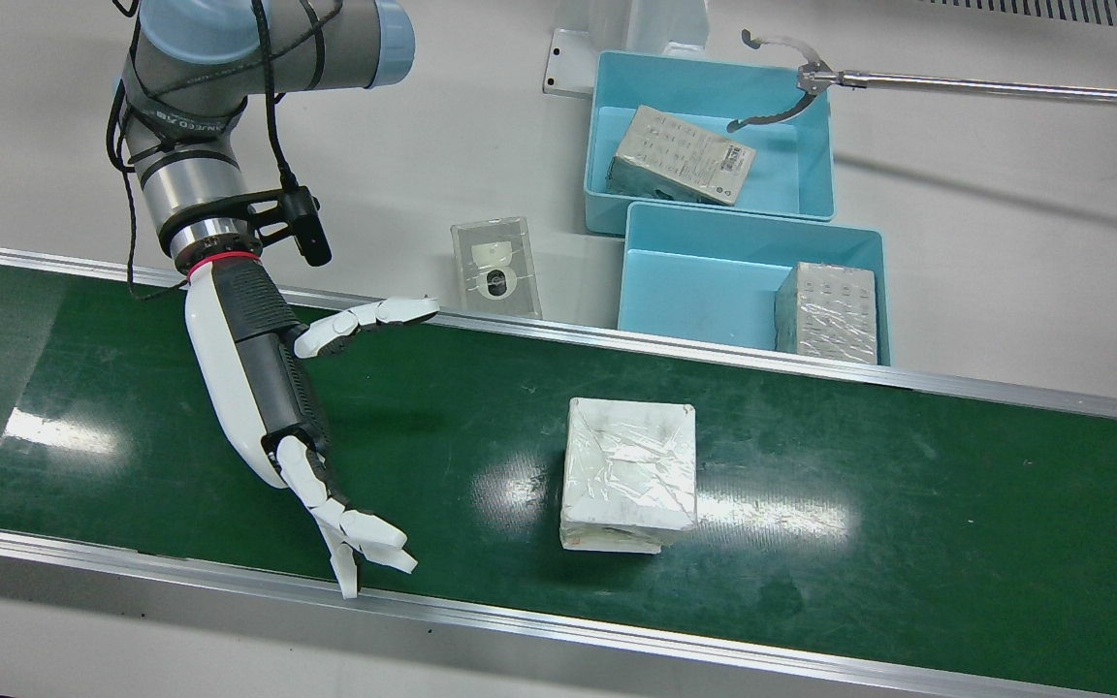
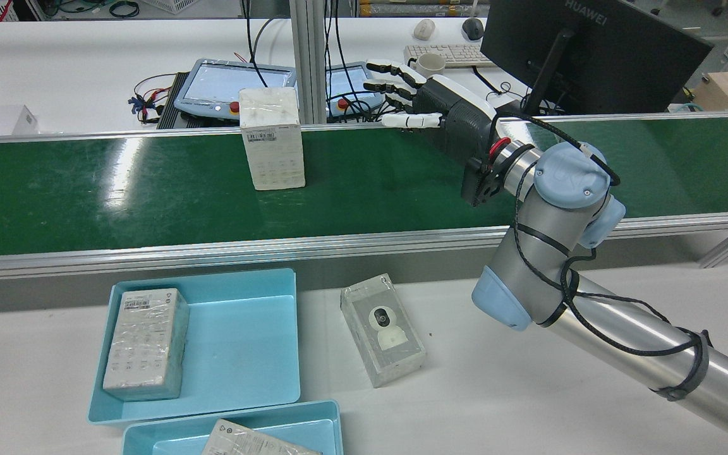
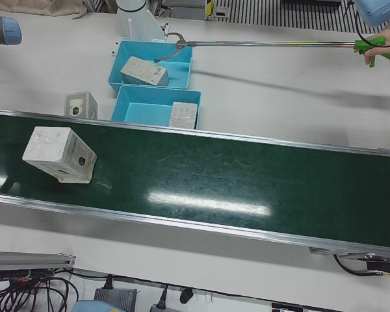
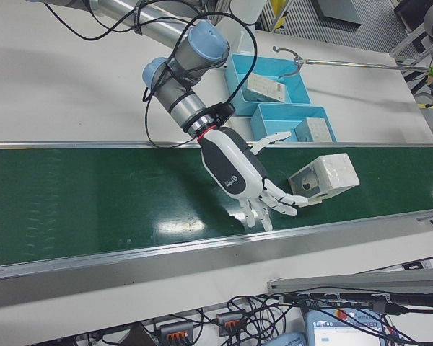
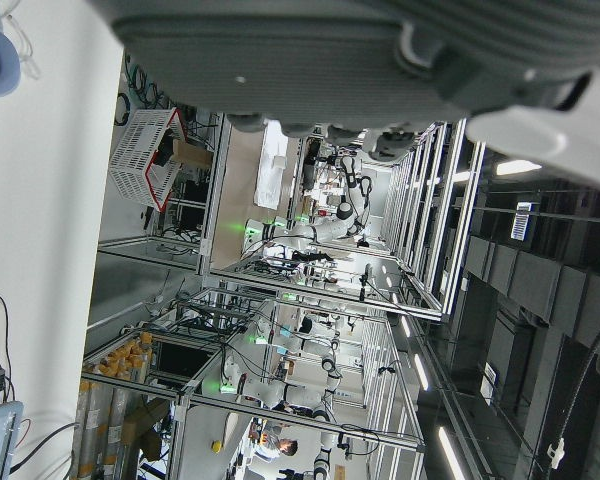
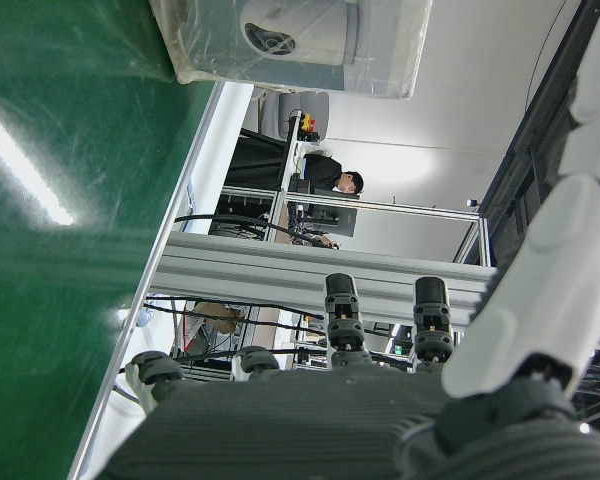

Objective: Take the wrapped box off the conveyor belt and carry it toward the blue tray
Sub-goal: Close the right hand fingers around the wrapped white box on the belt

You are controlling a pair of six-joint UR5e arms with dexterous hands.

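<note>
The wrapped box (image 1: 628, 475), white under clear film, stands on the green conveyor belt (image 1: 859, 504). It also shows in the rear view (image 2: 272, 138), the left-front view (image 3: 58, 155), the right-front view (image 4: 323, 180) and the right hand view (image 6: 290, 40). My right hand (image 1: 297, 407) is open over the belt, fingers spread toward the box, a gap away from it; it also shows in the rear view (image 2: 427, 104) and the right-front view (image 4: 245, 180). Two blue trays (image 1: 685, 291) (image 1: 781, 165) sit behind the belt, each holding a wrapped package. My left hand (image 5: 330, 60) shows its palm, fingertips and thumb and holds nothing.
A clear box with a small camera (image 1: 495, 267) lies on the white table beside the trays. A long reach-grabber tool (image 1: 791, 92), held by a person (image 3: 377, 45), has its claw over the far tray. Aluminium rails (image 1: 617, 630) edge the belt.
</note>
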